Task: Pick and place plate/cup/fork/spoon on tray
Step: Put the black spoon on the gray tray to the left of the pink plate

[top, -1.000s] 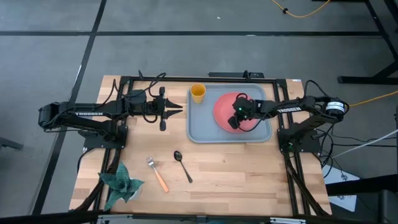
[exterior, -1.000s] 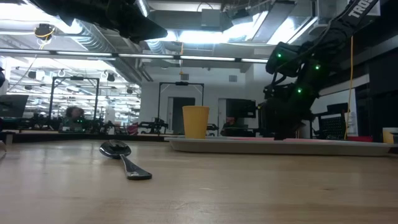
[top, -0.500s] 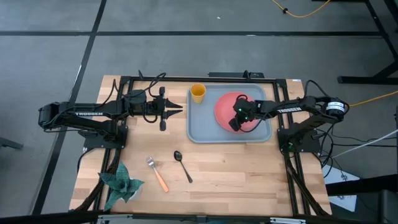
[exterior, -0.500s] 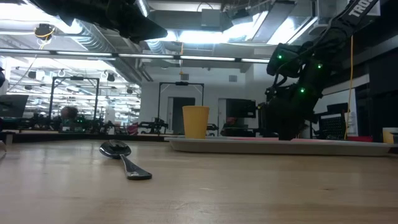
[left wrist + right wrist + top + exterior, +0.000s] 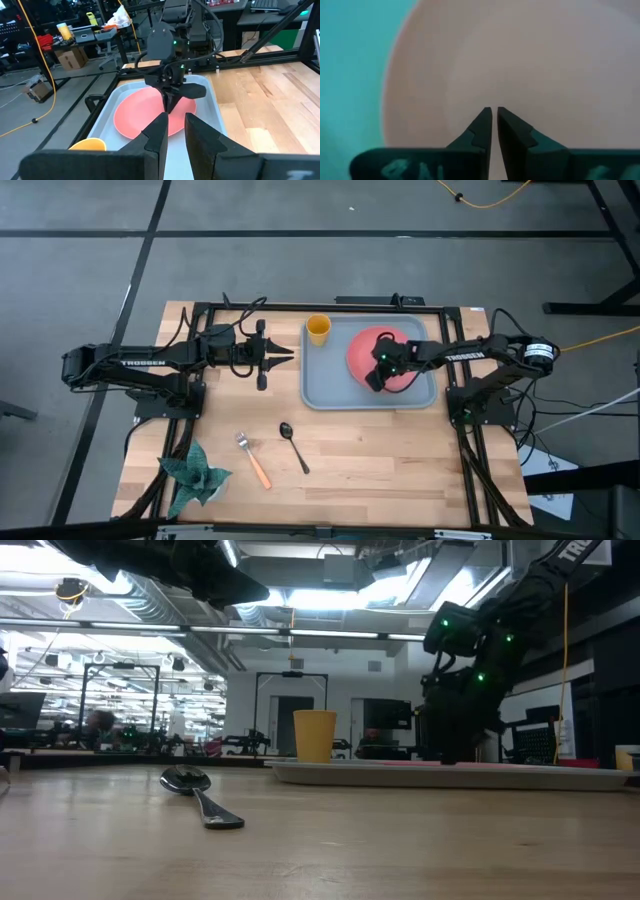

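The coral-pink plate point(image 5: 385, 348) lies flat in the right half of the grey-blue tray point(image 5: 320, 385). The yellow cup point(image 5: 318, 330) stands upright in the tray's far left corner. The orange-handled fork point(image 5: 254, 460) and the dark spoon point(image 5: 293, 445) lie on the wooden table nearer the front, left of the tray. My right gripper point(image 5: 372, 380) points down with shut fingers over the plate's near left part, as the right wrist view point(image 5: 494, 111) also shows. My left gripper point(image 5: 290, 358) is slightly open and hovers left of the tray. My right gripper's shut fingertips point(image 5: 170, 107) stand at the plate's surface near its near rim point(image 5: 150, 131), coming from above. I cannot tell whether they touch the plate. The plate lies flat on the tray.
A green crumpled thing point(image 5: 195, 475) lies at the table's front left corner. Black frame rails run along the table's far edge and both sides. Bare wood lies between the tray and the front edge, around the fork and spoon.
My right gripper has moved a little over the plate. Its fingers have stayed shut.
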Robot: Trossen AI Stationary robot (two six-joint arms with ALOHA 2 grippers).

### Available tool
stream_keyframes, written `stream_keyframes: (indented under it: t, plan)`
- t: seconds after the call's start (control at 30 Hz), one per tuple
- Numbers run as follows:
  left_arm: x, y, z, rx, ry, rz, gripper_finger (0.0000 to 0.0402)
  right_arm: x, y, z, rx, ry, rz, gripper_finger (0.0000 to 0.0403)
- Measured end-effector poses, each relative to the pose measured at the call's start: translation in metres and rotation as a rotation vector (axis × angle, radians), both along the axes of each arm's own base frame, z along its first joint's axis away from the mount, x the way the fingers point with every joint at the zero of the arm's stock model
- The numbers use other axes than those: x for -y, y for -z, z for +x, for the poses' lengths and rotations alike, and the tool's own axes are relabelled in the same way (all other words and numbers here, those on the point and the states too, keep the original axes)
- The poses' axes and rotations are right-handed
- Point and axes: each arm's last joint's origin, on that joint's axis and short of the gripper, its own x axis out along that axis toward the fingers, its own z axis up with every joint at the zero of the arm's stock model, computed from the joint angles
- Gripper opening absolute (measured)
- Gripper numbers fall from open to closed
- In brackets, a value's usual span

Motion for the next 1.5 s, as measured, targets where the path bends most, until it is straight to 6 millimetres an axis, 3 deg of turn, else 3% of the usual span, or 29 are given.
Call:
stream_keyframes:
  t: [0.27, 0.47, 0.8, 1.1, 1.3, 1.5]
  plan:
    - [0.000, 0.000, 0.000, 0.000, 0.000, 0.000, 0.0059, -0.020, -0.010, 0.014, 0.077, -0.092, 0.161, 0.0035]
    - [0.000, 0.000, 0.000, 0.000, 0.000, 0.000, 0.0059, -0.040, -0.031, 0.034, 0.163, -0.231, 0.233, 0.0035]
    - [0.000, -0.001, 0.000, 0.012, 0.000, 0.005, 0.0059, -0.100, -0.050, 0.049, 0.229, -0.502, 0.387, 0.0035]
    - [0.001, -0.001, 0.000, 0.035, -0.006, -0.143, 0.0059, -0.152, -0.067, 0.059, 0.454, -0.572, 0.350, 0.0035]
    - [0.011, 0.000, 0.002, 0.024, 0.121, -0.298, 0.0059, -0.184, -0.079, 0.059, 0.607, -0.610, 0.297, 0.0035]
    - [0.030, -0.013, 0.005, 0.024, 0.315, -0.348, 0.0057, -0.208, -0.072, 0.067, 0.726, -0.463, 0.228, 0.0035]
